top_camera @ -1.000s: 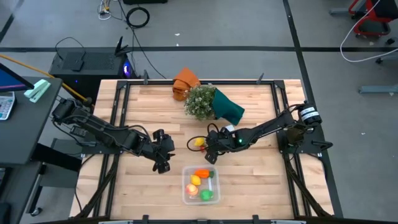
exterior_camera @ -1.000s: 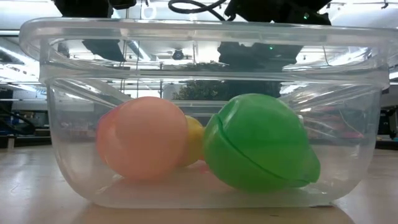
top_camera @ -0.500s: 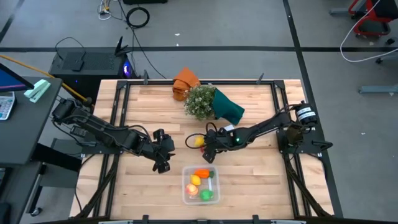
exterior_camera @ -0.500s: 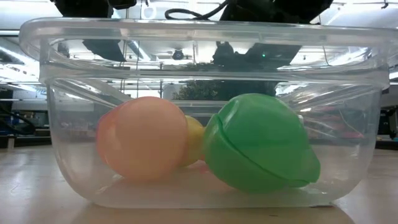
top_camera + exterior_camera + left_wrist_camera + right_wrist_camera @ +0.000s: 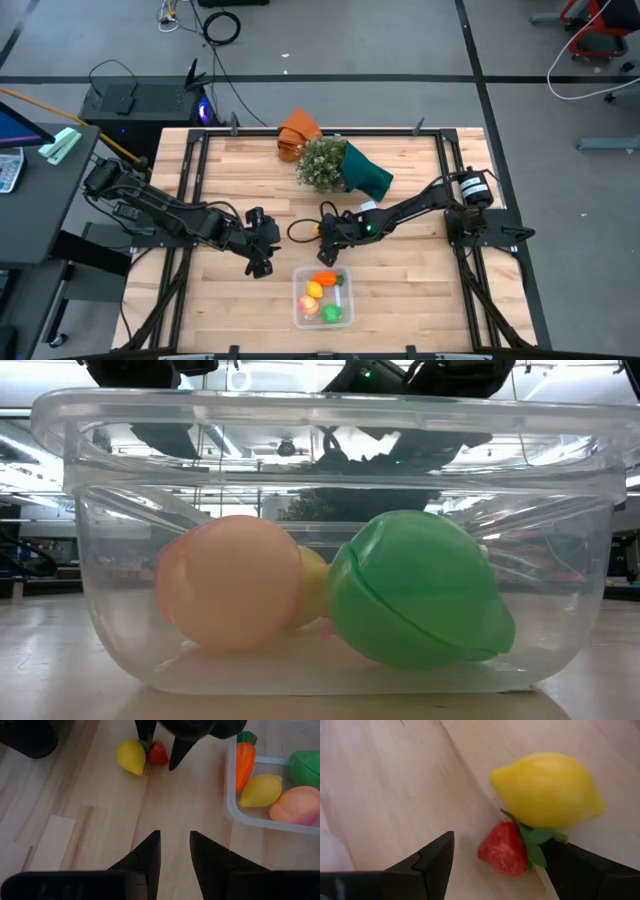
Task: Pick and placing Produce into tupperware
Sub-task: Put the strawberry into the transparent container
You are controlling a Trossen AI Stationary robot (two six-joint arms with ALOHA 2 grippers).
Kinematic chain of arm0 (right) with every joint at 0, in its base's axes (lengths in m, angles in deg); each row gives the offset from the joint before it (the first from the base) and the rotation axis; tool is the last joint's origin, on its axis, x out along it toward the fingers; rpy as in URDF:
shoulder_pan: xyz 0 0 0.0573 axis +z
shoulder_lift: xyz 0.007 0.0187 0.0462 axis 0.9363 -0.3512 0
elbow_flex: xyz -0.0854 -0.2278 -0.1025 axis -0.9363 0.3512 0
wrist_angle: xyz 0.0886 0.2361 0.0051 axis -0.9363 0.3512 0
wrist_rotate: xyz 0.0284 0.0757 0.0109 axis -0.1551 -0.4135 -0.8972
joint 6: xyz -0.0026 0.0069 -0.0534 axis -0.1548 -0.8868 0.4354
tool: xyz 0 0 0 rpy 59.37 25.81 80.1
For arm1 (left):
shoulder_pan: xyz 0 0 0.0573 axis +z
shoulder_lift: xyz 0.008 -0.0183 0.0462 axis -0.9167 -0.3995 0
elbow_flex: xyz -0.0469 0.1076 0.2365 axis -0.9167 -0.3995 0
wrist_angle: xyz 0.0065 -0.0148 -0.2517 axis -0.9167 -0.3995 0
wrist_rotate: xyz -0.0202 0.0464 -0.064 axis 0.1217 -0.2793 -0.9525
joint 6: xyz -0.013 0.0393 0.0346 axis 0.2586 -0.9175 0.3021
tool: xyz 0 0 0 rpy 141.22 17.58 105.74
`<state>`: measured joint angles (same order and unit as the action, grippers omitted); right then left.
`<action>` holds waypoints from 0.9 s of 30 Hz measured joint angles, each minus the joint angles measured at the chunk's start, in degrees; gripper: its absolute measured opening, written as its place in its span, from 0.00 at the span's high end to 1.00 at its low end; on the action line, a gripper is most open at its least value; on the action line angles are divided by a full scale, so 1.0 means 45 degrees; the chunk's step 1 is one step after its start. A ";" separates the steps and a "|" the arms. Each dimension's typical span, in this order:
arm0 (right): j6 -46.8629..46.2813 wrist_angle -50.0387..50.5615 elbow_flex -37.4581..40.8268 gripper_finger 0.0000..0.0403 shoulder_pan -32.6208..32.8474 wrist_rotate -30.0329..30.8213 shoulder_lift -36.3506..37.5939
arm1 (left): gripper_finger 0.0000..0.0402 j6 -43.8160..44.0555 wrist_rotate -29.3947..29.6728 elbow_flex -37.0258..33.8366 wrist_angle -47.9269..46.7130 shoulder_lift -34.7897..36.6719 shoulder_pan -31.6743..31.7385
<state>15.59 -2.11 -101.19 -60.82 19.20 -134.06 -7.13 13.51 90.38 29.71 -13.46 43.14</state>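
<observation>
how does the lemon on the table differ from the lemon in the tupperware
The lemon on the table lies on bare wood, touching a strawberry; the lemon in the tupperware sits inside the clear tupperware, between a carrot and a peach. The table lemon has the right pincer open around its strawberry neighbour; the boxed one has no pincer near. Both are yellow with pointed ends.

A light wooden table (image 5: 400, 290) carries everything. Near its front edge stands the clear tupperware (image 5: 323, 297). Toward the middle, a yellow lemon (image 5: 131, 756) lies touching a red strawberry (image 5: 157, 753). By the back edge rest an orange cloth (image 5: 297, 131) and a bushy plant in teal wrap (image 5: 340, 166), seemingly touching each other.
</observation>
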 joint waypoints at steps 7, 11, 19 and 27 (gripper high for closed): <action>0.0040 -0.0043 -0.0175 0.42 -0.0024 0.0057 -0.0230 | 0.72 -0.0004 -0.0003 0.0000 -0.0127 0.0000 0.0000; 0.0133 0.0066 -0.0165 0.48 -0.0063 -0.0039 -0.0173 | 0.72 -0.0011 -0.0005 0.0000 -0.0112 0.0000 0.0000; 0.0175 0.0228 -0.0165 0.61 -0.0083 -0.0331 -0.0158 | 0.72 -0.0141 -0.0005 0.0000 -0.0103 0.0000 0.0000; 0.0155 0.0319 -0.0160 0.72 -0.0078 -0.0510 -0.0154 | 0.72 -0.0172 0.0000 0.0000 -0.0103 0.0000 0.0000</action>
<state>16.29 -0.67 -101.91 -61.17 16.90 -134.75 -7.90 13.51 90.38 29.25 -13.46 43.14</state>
